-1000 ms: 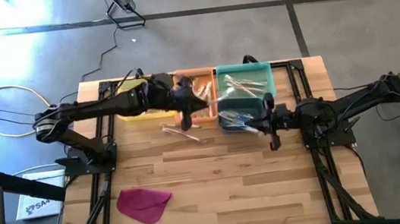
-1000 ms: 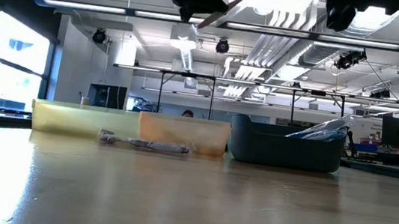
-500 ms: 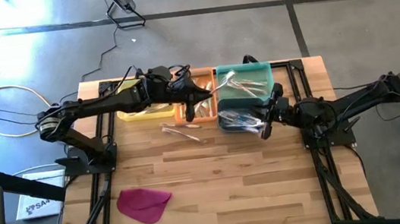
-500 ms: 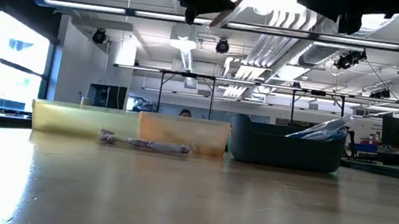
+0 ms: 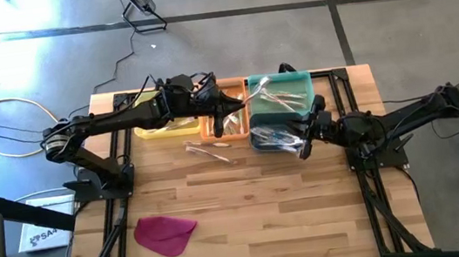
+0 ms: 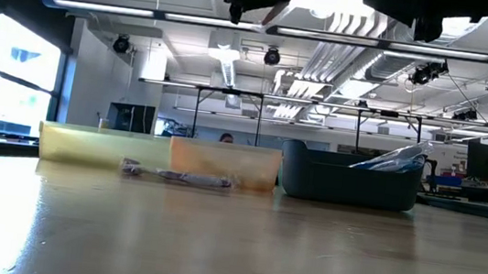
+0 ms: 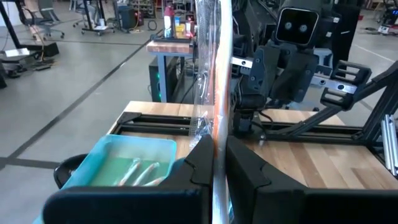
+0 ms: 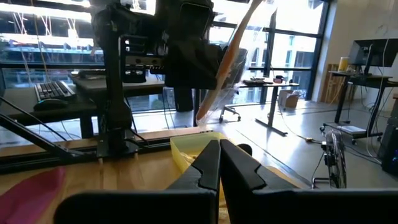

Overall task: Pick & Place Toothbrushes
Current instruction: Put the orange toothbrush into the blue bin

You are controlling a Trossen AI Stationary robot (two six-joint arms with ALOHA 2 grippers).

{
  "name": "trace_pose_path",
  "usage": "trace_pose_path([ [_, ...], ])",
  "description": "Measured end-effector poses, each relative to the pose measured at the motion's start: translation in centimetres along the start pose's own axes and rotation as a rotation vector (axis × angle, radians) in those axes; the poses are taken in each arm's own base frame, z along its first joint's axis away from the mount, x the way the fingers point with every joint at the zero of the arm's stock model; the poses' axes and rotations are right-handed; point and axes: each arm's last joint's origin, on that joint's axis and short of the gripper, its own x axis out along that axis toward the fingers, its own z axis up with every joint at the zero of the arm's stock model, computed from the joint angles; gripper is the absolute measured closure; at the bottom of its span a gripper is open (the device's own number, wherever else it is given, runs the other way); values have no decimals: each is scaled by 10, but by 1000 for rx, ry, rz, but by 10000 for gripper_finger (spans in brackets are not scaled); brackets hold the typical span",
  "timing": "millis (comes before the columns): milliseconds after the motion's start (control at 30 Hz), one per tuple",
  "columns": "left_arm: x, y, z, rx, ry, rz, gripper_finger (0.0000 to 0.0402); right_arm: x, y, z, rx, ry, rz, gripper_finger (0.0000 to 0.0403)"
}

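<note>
Gripping wrapped orange toothbrush [image 7: 219,93] — left tool [image 7: 214,155] over orange bin [image 5: 228,129]; right tool [image 8: 219,163] clenched, empty.

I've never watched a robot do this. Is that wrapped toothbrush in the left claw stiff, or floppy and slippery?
Probably stiff: the orange toothbrush stands straight up from the left claw, pinched only partway along. Its clear glossy wrapper looks crinkly and slick, so it may slide. It seems light, since a thin pinch holds it.
</note>
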Motion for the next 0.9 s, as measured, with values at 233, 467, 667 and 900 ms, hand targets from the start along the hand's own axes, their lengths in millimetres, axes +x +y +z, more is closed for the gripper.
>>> trace_pose_path([
  [233,0,0,-2,33,16,-1,387,9,-9,-5,67,18,-44,381],
  [467,0,-2,-2,86,15,-57,387,27,-11,-10,125,-38,-8,294],
  [667,0,-3,-4,97,39,-93,387,40,-7,-8,78,-178,121,243],
  [900,0,-4,-6,91,55,-123,387,52,-10,-17,108,-204,108,229],
])
